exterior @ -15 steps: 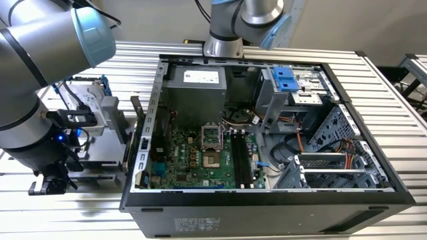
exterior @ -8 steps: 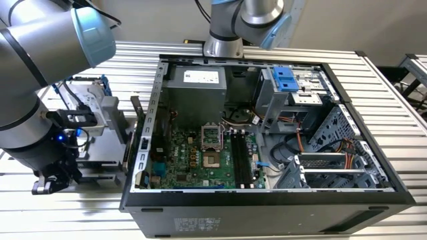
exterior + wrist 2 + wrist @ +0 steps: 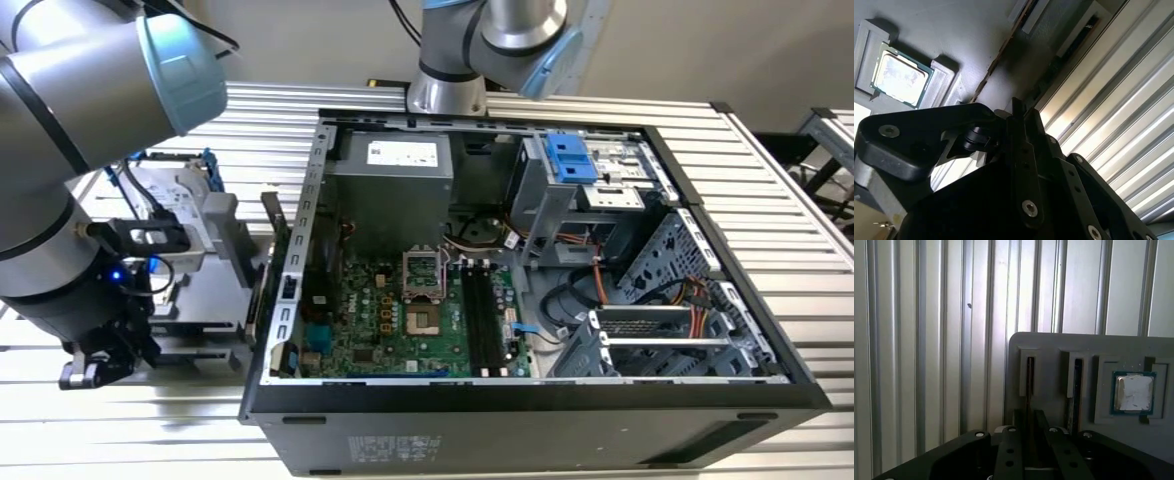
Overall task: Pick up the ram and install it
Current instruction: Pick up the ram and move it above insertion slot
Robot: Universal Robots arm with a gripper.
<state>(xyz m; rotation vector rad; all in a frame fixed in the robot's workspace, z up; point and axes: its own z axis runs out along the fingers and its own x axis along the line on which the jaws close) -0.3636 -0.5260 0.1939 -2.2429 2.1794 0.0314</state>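
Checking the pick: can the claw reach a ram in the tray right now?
Likely yes. In the first wrist view the claw lines up with a ram standing on edge in the tray, and nothing lies between them.

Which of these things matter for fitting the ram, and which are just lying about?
For the job: ram, on edge in the grey holder; black slots on the motherboard.
Lying about: processor chip in the holder; power supply; drive cage.

I'm watching what is probably a robotics lab or assembly bench; a slatted aluminium table [image 3: 787, 180] carries an opened desktop computer case [image 3: 534, 440], motherboard [image 3: 387, 320] bare; a grey parts tray [image 3: 1054, 342] sits alongside; industrial arm joints [image 3: 80, 100] loom over it.
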